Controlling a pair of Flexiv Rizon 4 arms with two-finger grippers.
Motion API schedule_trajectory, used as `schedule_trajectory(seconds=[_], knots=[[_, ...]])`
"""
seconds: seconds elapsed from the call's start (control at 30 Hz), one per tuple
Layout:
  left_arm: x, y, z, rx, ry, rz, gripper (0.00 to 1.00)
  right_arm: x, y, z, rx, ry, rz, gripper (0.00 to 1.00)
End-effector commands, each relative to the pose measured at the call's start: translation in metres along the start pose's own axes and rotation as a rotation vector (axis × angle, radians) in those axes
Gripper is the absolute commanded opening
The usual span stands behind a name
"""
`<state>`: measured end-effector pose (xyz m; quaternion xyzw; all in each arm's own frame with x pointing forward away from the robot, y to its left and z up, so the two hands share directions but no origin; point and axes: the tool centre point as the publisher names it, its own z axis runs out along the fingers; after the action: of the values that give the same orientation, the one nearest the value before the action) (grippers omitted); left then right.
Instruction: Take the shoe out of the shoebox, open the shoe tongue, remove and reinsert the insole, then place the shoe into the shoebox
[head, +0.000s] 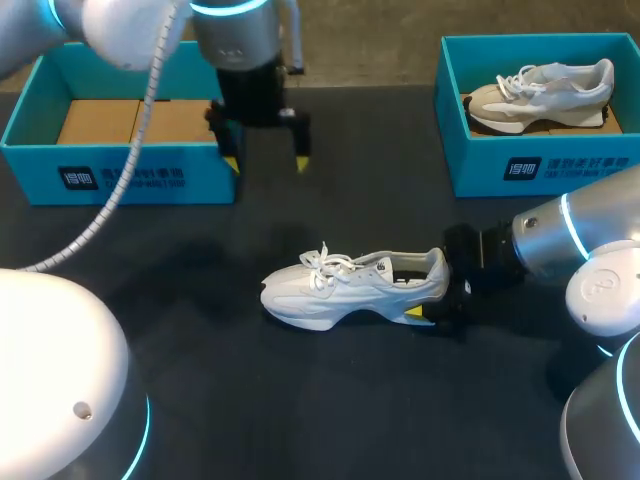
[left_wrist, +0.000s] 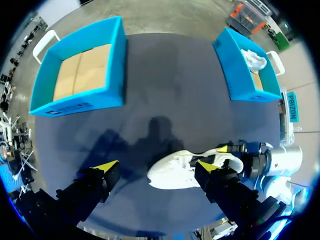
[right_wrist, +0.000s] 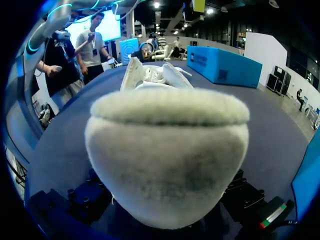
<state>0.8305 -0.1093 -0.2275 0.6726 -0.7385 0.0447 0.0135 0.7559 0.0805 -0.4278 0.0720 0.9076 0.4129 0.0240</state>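
since the shoe (head: 345, 290) is already out on the table (head: 200, 340), we're at the tongue step imo. right gripper (head: 430, 292) looks clamped on the heel, left gripper (head: 267, 162) hangs released above. next it'd need to drop onto the tongue (head: 352, 266).

Right claw (head: 441, 290) mostly hidden behind heel of the shoe (right_wrist: 167, 150)

Left gripper (head: 267, 163) hangs pointing down, fingers spread wide; right gripper (head: 432, 292) lies level, fingers clamped.
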Motion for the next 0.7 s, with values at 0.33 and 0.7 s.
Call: schedule_trajectory(seconds=[0.33,0.7], knots=[[0.064,0.04,0.051,-0.053,0.029,0.049,1.0,-0.005,-0.004,0.004,0.002,-0.003,0.0,0.0],[0.094,0.061,0.091,-0.15,0.05,0.167,1.0,-0.005,-0.004,0.004,0.002,-0.003,0.0,0.0]])
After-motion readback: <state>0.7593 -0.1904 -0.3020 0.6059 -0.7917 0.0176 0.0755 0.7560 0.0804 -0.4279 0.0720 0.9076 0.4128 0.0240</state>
